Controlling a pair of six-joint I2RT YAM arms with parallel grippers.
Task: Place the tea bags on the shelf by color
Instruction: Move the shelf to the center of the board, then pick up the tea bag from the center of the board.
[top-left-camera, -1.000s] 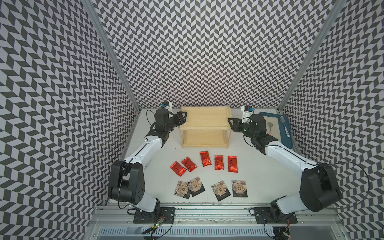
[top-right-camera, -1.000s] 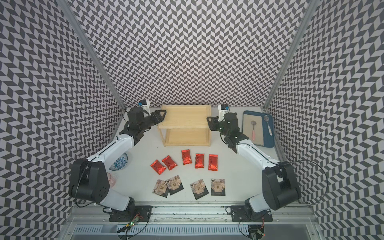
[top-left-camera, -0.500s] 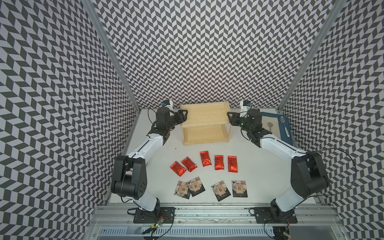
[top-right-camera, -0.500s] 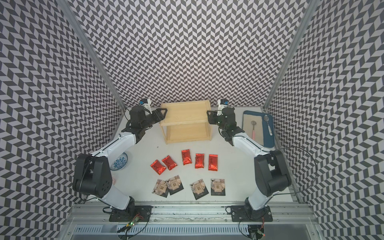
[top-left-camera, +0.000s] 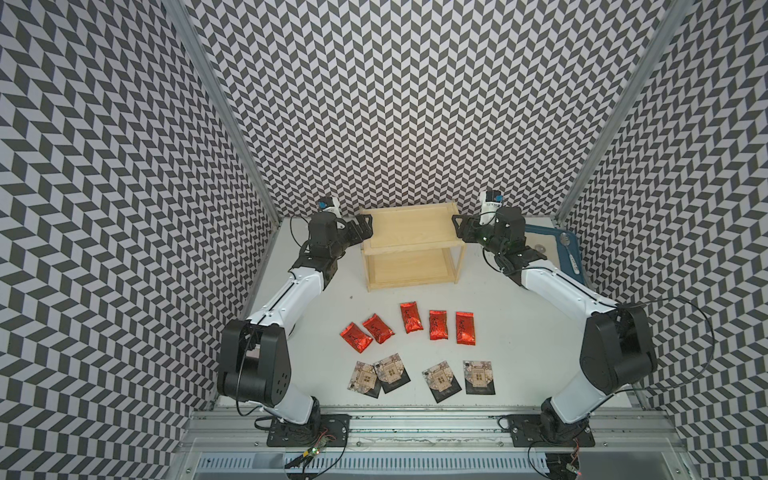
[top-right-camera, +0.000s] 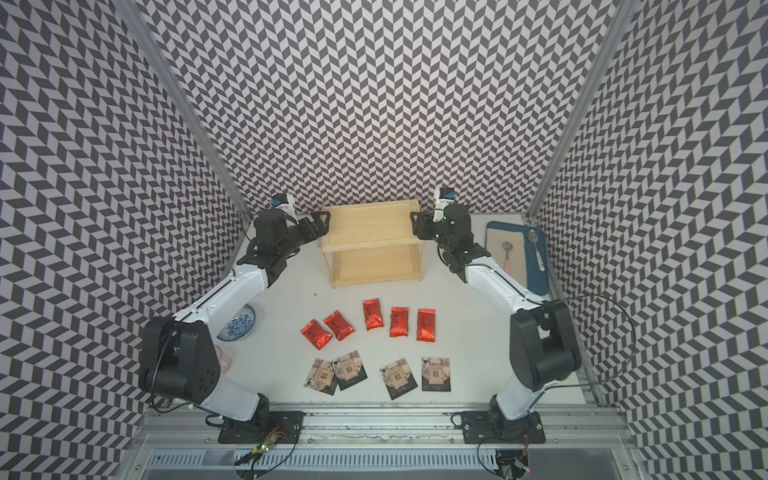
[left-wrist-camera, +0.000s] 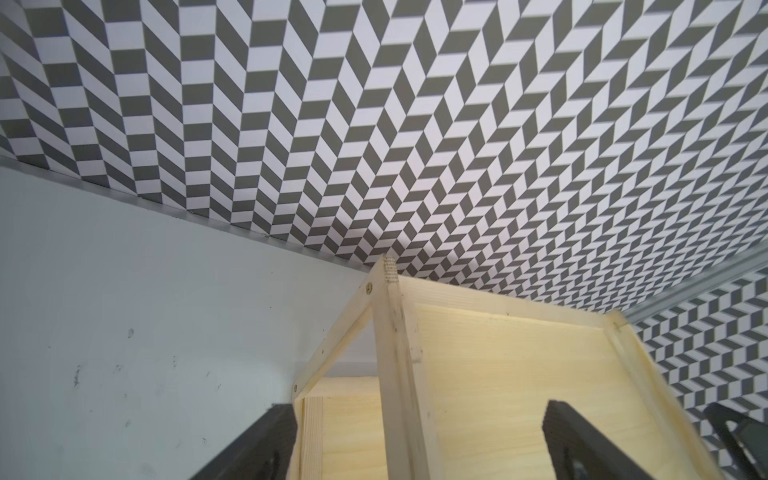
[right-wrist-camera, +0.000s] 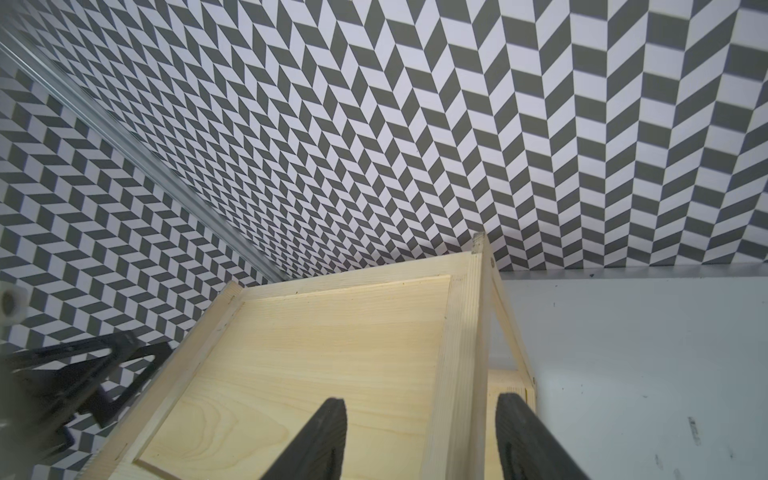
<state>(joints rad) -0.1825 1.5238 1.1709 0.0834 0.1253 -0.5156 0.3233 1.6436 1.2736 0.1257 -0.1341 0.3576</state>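
The pale wooden shelf (top-left-camera: 409, 232) stands at the back of the table, both tiers bare. My left gripper (top-left-camera: 365, 226) is open at its left end, its jaws straddling the top rim (left-wrist-camera: 399, 374) with gaps on both sides. At the right end my right gripper (top-left-camera: 457, 226) is open too, its fingers (right-wrist-camera: 328, 432) either side of the rim (right-wrist-camera: 465, 353) without touching. Several red foil tea bags (top-left-camera: 437, 325) lie in a row in front of the shelf. Nearer the front edge lie several black tea bags (top-left-camera: 441, 380), two of them overlapping.
A blue tray (top-right-camera: 536, 270) with spoons lies right of the shelf, behind the right arm. A blue-and-white bowl (top-right-camera: 239, 328) sits under the left arm. Patterned walls close in at the back and on both sides.
Both grippers carried the shelf a little toward the back wall, then opened and let go of its top rim.
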